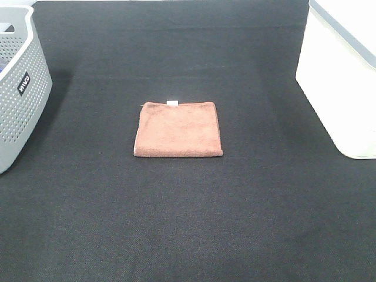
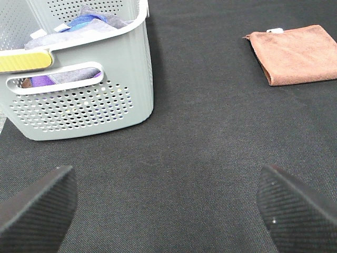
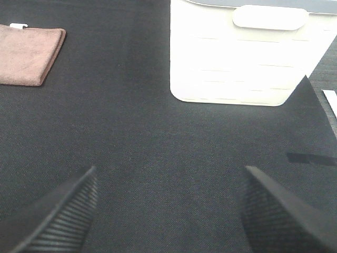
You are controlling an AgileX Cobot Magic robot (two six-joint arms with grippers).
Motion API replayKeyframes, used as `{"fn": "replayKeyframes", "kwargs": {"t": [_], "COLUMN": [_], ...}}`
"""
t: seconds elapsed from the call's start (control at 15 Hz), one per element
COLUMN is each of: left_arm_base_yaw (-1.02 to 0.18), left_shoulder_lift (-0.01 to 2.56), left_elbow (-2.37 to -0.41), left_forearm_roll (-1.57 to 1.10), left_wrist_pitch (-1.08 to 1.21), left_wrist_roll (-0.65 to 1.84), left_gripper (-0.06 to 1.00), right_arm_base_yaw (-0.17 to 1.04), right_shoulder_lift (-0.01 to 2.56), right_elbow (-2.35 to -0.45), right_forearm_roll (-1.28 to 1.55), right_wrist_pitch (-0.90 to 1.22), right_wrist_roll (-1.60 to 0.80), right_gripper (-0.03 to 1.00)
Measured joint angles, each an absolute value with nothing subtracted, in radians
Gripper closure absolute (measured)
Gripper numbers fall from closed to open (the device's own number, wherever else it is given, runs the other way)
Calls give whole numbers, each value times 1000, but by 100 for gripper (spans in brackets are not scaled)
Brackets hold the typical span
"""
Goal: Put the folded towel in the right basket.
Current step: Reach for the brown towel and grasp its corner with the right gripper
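Currently pre-grasp. Brown folded square terry towel [image 1: 178,129] lies flat on black cloth [image 1: 188,235], well apart from the white plastic basket [image 1: 343,88], untouched. Left gripper [image 2: 166,205] and right gripper [image 3: 169,203] both spread wide, empty. Next, probably: right arm reaches over and pinches a towel edge.

Towel [image 1: 178,130] is soft fuzzy brown cloth. Desk [image 1: 188,223] has matt black woven fabric. Grey basket [image 1: 17,88] is perforated matt plastic, white basket [image 1: 343,76] smooth plastic.
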State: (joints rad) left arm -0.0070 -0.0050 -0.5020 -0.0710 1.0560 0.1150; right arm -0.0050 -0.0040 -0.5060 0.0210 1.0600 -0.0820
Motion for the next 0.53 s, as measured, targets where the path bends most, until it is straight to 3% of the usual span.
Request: {"fn": "replayKeyframes", "kwargs": {"t": [0.53], "left_arm_base_yaw": [-7], "left_shoulder_lift": [-5], "left_elbow": [-502], "left_forearm_roll": [-71], "left_wrist_pitch": [1056], "left_wrist_roll": [115], "left_gripper": [6], "right_arm_base_yaw": [-5], "right_shoulder_lift": [-4], "right_elbow": [-506], "right_forearm_roll": [21], "right_wrist_pitch": [1060], "right_wrist_roll": [-82], "right_gripper": [26]}}
